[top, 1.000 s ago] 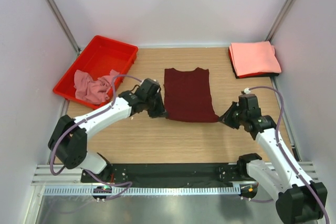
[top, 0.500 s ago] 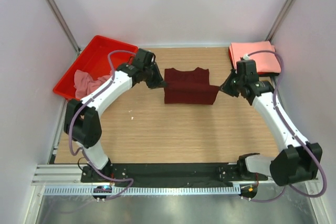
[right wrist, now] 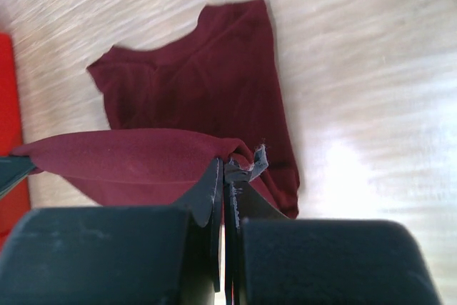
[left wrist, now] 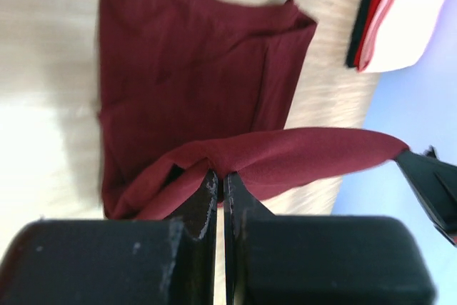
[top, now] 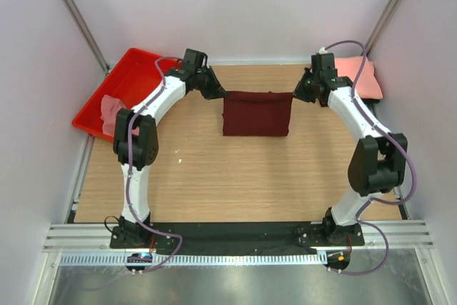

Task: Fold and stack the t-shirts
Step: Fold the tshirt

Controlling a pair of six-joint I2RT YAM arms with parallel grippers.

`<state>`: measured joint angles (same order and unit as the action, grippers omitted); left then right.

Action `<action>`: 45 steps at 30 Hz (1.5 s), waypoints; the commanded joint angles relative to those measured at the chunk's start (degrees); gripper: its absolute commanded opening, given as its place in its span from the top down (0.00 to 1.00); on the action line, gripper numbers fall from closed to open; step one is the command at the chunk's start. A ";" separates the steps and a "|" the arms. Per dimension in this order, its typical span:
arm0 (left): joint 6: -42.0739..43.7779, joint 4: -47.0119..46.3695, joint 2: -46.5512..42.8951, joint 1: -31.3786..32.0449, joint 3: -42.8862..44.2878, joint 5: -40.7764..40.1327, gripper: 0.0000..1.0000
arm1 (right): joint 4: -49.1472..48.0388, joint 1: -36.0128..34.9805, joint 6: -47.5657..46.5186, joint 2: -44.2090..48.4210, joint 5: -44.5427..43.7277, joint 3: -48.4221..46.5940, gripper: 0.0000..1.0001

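Both arms reach far across the table [top: 235, 176]. The left gripper [top: 218, 93] pinches one lifted corner of the maroon t-shirt [top: 257, 116], and the right gripper [top: 298, 95] pinches the opposite corner. The raised edge is taut between them, and the collar half lies flat mid-table. A folded salmon-pink t-shirt [top: 360, 76] sits far right. A crumpled dusty pink t-shirt [top: 109, 107] lies in the red tray [top: 139, 69].

One dark maroon cloth t-shirt [top: 257, 116]. One crumpled dusty-pink cloth t-shirt [top: 108, 106]. One folded pile of salmon-pink cloth [top: 363, 76]; its layers cannot be counted, though the left wrist view shows black, red and pink edges. One rigid red plastic tray [top: 136, 61]. One wooden table [top: 235, 176]. Two white-and-black robot arms: left arm [top: 163, 99], right arm [top: 351, 108]
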<state>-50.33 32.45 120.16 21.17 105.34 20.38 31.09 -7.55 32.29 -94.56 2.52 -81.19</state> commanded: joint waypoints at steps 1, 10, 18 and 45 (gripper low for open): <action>-0.99 -8.34 2.53 -2.18 3.47 5.35 1.00 | -5.33 0.78 -3.20 -4.47 -0.94 -4.68 0.99; -7.42 -24.27 15.62 -5.52 11.54 12.14 0.97 | -10.33 2.63 -3.82 -16.26 2.04 -13.12 0.95; -6.89 -24.45 22.14 -6.75 19.47 11.17 0.76 | -14.05 3.77 -2.50 -26.98 9.94 -20.85 0.68; 8.67 -19.09 12.81 -0.95 0.38 12.13 0.67 | -6.31 3.51 -9.88 -14.41 15.68 3.84 0.49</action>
<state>-42.17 13.98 129.54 21.67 101.78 30.22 26.33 -4.16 23.79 -108.27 18.81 -77.95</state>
